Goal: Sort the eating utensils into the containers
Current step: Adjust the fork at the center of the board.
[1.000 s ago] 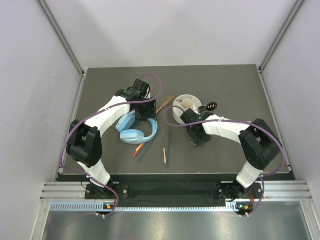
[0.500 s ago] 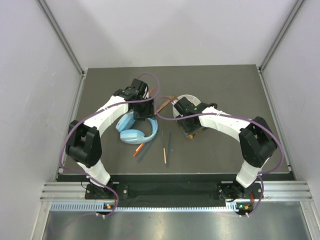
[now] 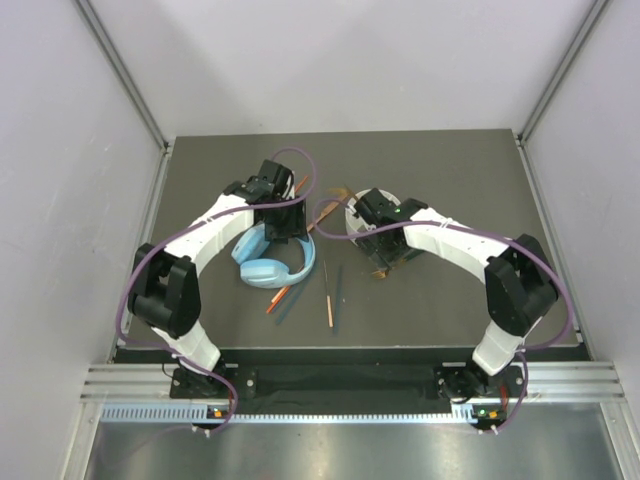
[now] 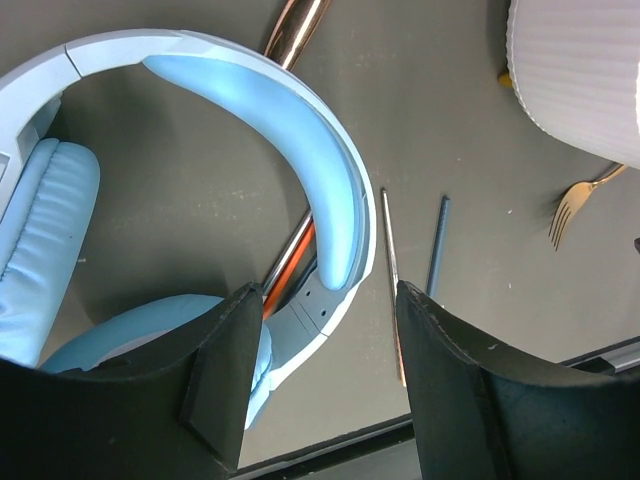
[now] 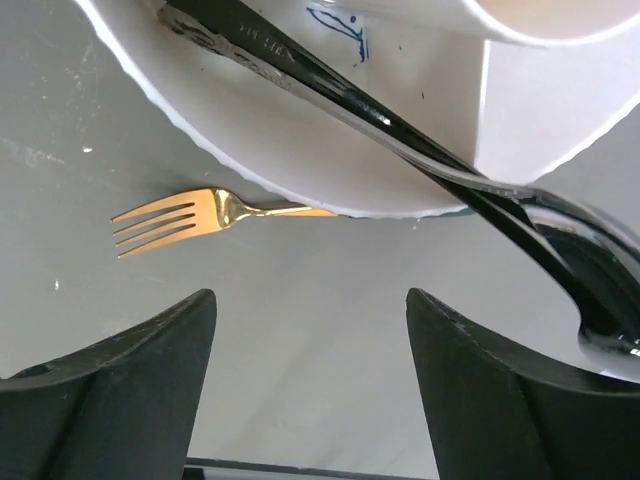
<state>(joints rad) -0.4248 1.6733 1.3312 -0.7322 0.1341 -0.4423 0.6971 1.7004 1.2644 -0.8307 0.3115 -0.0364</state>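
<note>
Viewing from above: dark surface (image 3: pixel 450 290), white holder (image 3: pixel 352 215) mostly hidden by right arm. Light blue headphones (image 4: pixel 335 200) lying under left tool (image 4: pixel 328 300), jaws wide, gripping nothing. Right tool (image 5: pixel 310 300) spread wide too, empty, just off holder wall. Seen in right wrist view alone: black spoons (image 5: pixel 400 110) inside holder, bowl ends past rim. Gold fork (image 5: pixel 170 222) on surface, handle running under rim. Left wrist view: orange chopstick (image 4: pixel 392 260), teal chopstick (image 4: pixel 437 245) side by side beside headband.
</note>
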